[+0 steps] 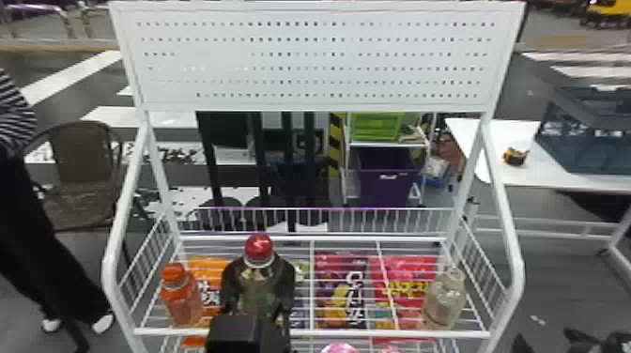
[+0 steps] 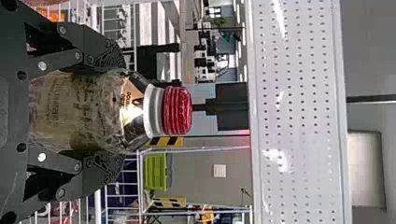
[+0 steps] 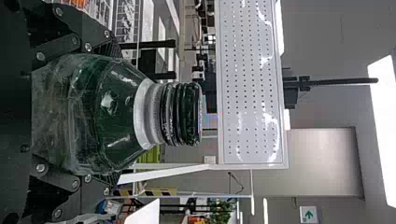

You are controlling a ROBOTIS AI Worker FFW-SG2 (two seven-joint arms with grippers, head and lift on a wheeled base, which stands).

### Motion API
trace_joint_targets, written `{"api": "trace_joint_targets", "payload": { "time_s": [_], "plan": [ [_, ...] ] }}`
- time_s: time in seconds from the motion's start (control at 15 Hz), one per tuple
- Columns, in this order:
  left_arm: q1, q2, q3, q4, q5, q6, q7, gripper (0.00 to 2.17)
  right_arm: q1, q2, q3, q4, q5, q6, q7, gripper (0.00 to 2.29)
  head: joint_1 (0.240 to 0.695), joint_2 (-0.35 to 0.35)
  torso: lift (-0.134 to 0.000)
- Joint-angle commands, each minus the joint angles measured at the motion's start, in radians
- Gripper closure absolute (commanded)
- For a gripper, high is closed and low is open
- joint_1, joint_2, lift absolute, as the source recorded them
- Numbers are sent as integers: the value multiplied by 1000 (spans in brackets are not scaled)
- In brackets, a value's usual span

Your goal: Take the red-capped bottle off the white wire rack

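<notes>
In the head view, my left gripper (image 1: 258,287) is at the rack's left-centre, shut around the body of the red-capped bottle (image 1: 258,249). The bottle stands upright before the white wire rack (image 1: 310,333); its base is hidden, so contact with a shelf cannot be told. The left wrist view has my left gripper (image 2: 116,112) with a finger on each side of the clear bottle, its red cap (image 2: 177,110) beyond the fingertips. In the right wrist view, my right gripper (image 3: 112,115) is part open around a green bottle (image 3: 119,100) with a dark neck end.
An orange bottle (image 1: 182,298) stands at the shelf's left, a pale bottle (image 1: 444,300) at its right. Between them lie orange, purple and red snack packets (image 1: 340,291). Slanted side posts frame the shelf, below a perforated white panel (image 1: 319,61).
</notes>
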Motion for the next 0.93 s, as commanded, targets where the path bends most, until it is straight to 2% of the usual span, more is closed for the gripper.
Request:
{"api": "trace_joint_targets", "payload": {
  "time_s": [0.0,0.13,0.33,0.87],
  "plan": [
    [87,32,44,-156,-19,82,-29,1983,0,1,0,3,0,-1,0,481,499,0,0],
    [170,44,124,-241,-18,79,-71,1980,-2,1,0,3,0,2,0,481,499,0,0],
    [214,44,199,-263,-3,63,-89,1983,-6,1,3,0,0,8,0,481,499,0,0],
    [202,32,209,-235,2,57,-89,1980,-12,1,8,0,0,17,0,481,499,0,0]
  ]
}}
